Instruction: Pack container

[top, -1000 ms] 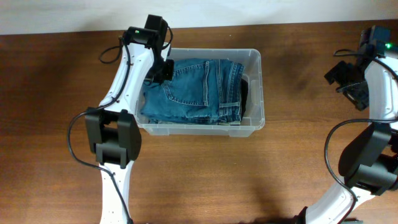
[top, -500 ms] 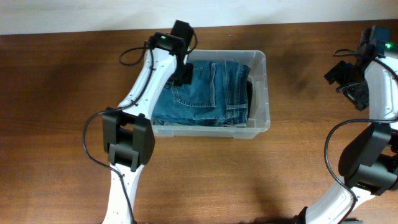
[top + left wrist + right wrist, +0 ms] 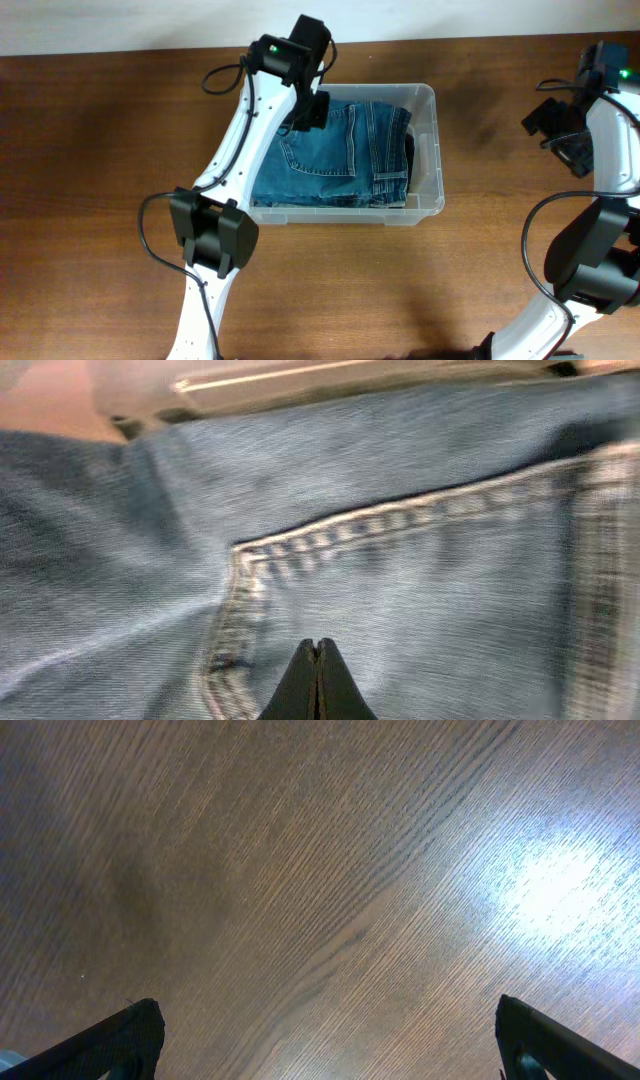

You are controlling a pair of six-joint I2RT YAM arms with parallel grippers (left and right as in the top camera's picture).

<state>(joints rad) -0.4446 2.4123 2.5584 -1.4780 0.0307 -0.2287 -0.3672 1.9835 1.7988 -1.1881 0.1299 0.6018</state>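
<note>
The clear plastic container (image 3: pixel 429 150) stands on the wooden table and holds folded blue jeans (image 3: pixel 340 160). A dark item (image 3: pixel 408 150) lies beside the jeans at the bin's right side. My left gripper (image 3: pixel 308 115) is inside the bin at its back left, over the jeans. In the left wrist view its fingers (image 3: pixel 318 680) are closed together with nothing between them, tips right above the denim (image 3: pixel 400 560) near a pocket seam. My right gripper (image 3: pixel 560 125) is open and empty over bare table at the far right; its fingertips (image 3: pixel 120 1035) show wide apart.
The table's (image 3: pixel 100 180) far edge meets a white wall at the top. The left arm's base (image 3: pixel 210 235) stands in front of the bin's left corner. The right arm's base (image 3: pixel 590 260) stands at the bottom edge, right of the middle.
The container with the jeans has slid to the right across the table, and my left gripper moved right with it. The right arm has not moved.
</note>
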